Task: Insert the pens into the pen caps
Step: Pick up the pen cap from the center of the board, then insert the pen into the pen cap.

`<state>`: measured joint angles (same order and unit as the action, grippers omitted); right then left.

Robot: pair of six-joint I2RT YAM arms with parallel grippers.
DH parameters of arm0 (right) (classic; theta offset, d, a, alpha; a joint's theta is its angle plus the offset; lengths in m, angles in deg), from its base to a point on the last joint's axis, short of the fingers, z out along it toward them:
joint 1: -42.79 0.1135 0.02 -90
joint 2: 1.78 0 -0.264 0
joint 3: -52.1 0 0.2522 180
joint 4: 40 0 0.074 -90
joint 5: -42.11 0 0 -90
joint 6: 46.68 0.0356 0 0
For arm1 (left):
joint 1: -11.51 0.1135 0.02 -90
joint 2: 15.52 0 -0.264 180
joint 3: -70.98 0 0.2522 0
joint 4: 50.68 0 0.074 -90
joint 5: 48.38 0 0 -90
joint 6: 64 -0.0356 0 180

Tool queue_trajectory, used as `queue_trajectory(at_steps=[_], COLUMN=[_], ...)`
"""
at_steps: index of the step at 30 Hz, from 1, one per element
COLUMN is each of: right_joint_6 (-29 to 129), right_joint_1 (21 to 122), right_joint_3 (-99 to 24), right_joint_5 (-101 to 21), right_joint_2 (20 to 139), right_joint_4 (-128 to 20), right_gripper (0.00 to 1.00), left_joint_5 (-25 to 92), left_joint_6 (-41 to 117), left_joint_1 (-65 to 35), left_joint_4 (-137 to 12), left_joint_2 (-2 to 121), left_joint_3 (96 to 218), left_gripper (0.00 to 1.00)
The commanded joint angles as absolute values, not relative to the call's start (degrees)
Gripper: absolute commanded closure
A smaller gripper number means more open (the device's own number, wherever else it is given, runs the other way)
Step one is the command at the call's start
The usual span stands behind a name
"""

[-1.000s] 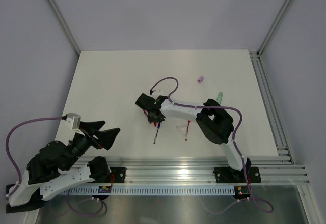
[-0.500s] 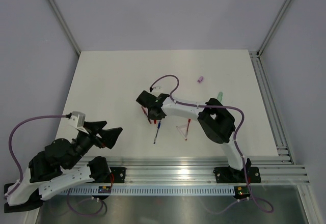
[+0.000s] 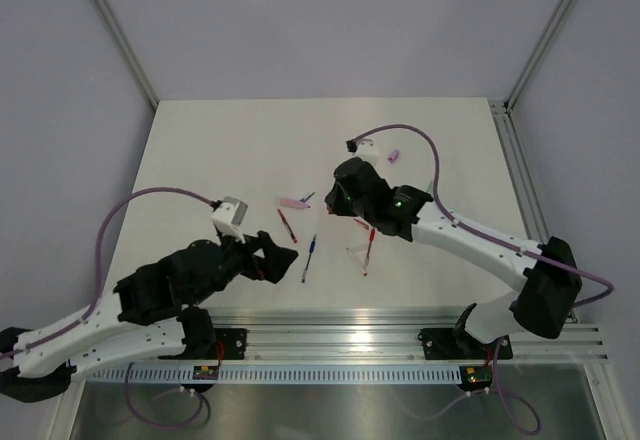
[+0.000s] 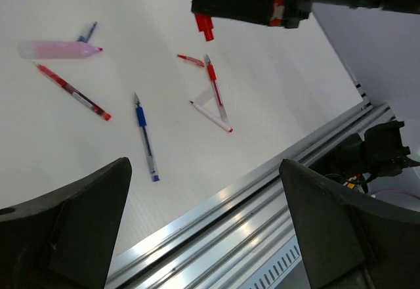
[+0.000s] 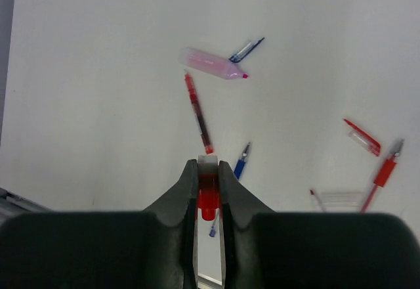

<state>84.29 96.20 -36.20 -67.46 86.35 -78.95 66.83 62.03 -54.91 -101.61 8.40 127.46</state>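
Observation:
My right gripper [image 5: 209, 165] is shut on a small red pen cap [image 5: 209, 197] and holds it above the table; from the left wrist the cap [image 4: 204, 26] hangs under the black fingers. Below lie a red pen [image 5: 198, 113], a blue pen [image 5: 241, 162] and a pink thick pen [image 5: 211, 64]. In the top view the right gripper [image 3: 338, 198] hovers right of the pink pen [image 3: 293, 202]. My left gripper [image 3: 283, 256] stands open and empty, high above the table near the blue pen [image 3: 309, 257]. A lilac cap [image 3: 395, 156] lies at the back.
More to the right lie a red pen [image 3: 370, 248] with a pale barrel, a thin white pen [image 4: 211, 116] and a red clip piece [image 5: 362, 136]. A short blue piece [image 5: 247, 50] touches the pink pen. The aluminium rail [image 4: 262, 197] runs along the near edge.
The right arm has risen and swung back to the right, its jaws closed on the red cap. The left arm has reached forward from the left corner toward the pens.

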Motion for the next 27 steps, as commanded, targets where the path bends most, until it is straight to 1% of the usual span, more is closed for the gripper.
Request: queue_trajectory(at_steps=[1,2,3,4,6,7,8,11,13,16,17,19,20,24,27], right_joint_6=[81.2,80.68,80.5,80.15,79.27,78.48,78.13,76.37,74.62,71.98,71.54,70.92,70.83,71.18,70.74], right_joint_1=[92.72,91.58,88.87,87.19,83.93,83.31,82.61,79.45,75.32,71.28,70.57,69.25,68.81,68.37,68.01], right_joint_3=[-27.25,-25.05,-21.03,-18.99,-14.06,-13.0,-11.51,-9.57,-9.3,-9.56,-10.0,-9.65,-8.52,-5.61,-3.94], right_joint_5=[-67.23,-66.1,-64.95,-62.94,-62.04,-62.56,-62.83,-60.91,-55.83,-54.92,-54.75,-53.61,-52.82,-50.09,-49.91], right_joint_2=[76.64,72.18,70.13,66.11,62.57,60.99,58.53,55.01,53.24,49.73,48.76,47.18,46.65,45.5,44.89], right_joint_4=[-75.56,-75.38,-75.29,-75.03,-75.46,-76.08,-76.69,-77.84,-78.1,-79.24,-79.86,-79.78,-79.16,-76.62,-76.0], right_gripper=[0.99,0.99,0.99,0.99,0.99,0.99,0.99,0.98,0.97,0.96,0.96,0.96,0.96,0.96,0.96], left_joint_5=[61.13,61.48,63.48,64.63,67.61,68.76,69.99,74.22,76.59,77.91,78.0,78.97,79.23,81.95,82.83], left_joint_6=[66.86,68.52,69.41,71.42,73.54,75.64,76.97,81.8,84.96,88.21,88.92,90.85,91.39,93.41,95.34], left_joint_1=[-54.94,-55.11,-55.64,-55.99,-56.95,-57.31,-57.83,-59.77,-60.38,-61.53,-62.05,-62.49,-62.76,-63.29,-63.37], left_joint_4=[-88.89,-87.31,-84.51,-83.43,-81.06,-80.61,-80.0,-78.86,-78.76,-80.78,-82.61,-85.95,-86.93,-89.92,-91.77], left_joint_2=[21.89,25.05,30.48,33.14,40.41,42.72,44.83,52.4,57.91,63.82,67.67,71.38,74.53,78.95,80.97], left_joint_3=[126.4,126.49,126.67,127.19,128.33,129.12,130.78,133.95,136.06,141.42,142.83,147.48,148.72,152.5,153.82], left_gripper=[0.01,0.02,0.04,0.11,0.19,0.26,0.28,0.31,0.31,0.33,0.34,0.34,0.36,0.45,0.49])
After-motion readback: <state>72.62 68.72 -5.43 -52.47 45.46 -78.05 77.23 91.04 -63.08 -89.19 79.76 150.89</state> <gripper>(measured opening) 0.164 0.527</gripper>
